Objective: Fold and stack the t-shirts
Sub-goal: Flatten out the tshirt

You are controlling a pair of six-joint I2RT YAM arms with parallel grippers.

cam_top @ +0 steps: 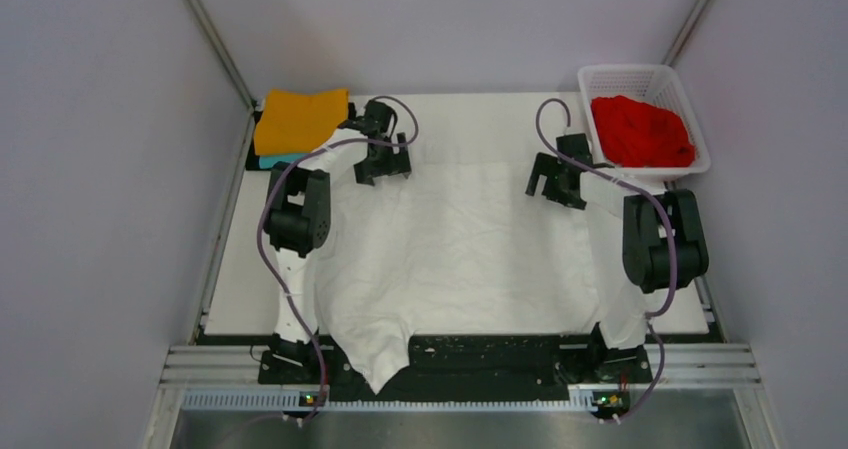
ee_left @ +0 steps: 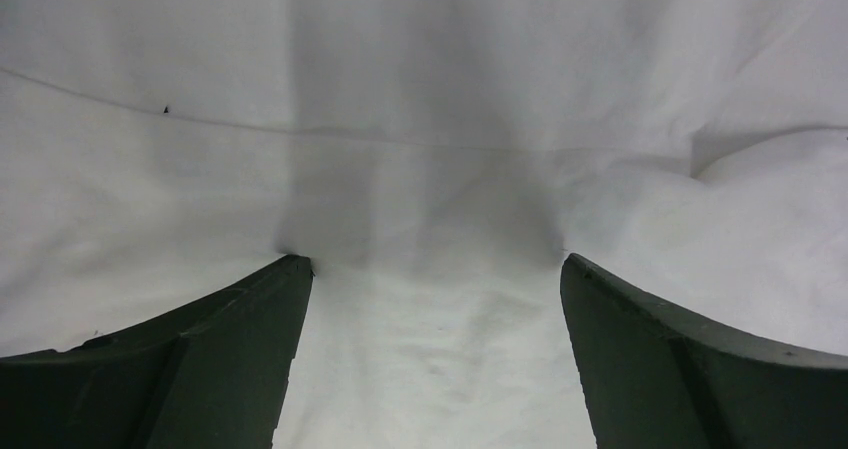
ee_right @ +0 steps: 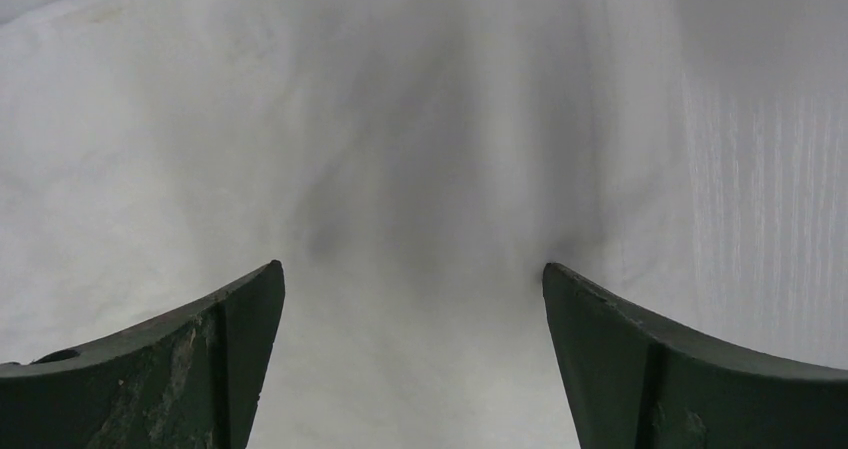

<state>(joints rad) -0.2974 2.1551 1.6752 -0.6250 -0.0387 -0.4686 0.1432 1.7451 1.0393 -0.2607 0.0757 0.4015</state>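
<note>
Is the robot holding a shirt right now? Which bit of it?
No, nothing is held. The left gripper and right gripper both have their jaws wide open over the white t-shirt, near its far edge, with no cloth pinched.

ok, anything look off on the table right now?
The white t-shirt lies askew: a near flap spills over the near edge of the table onto the black base rail by the left arm. The orange t-shirt sits folded on the teal t-shirt; the red t-shirt lies bunched in the mesh basket.
</note>
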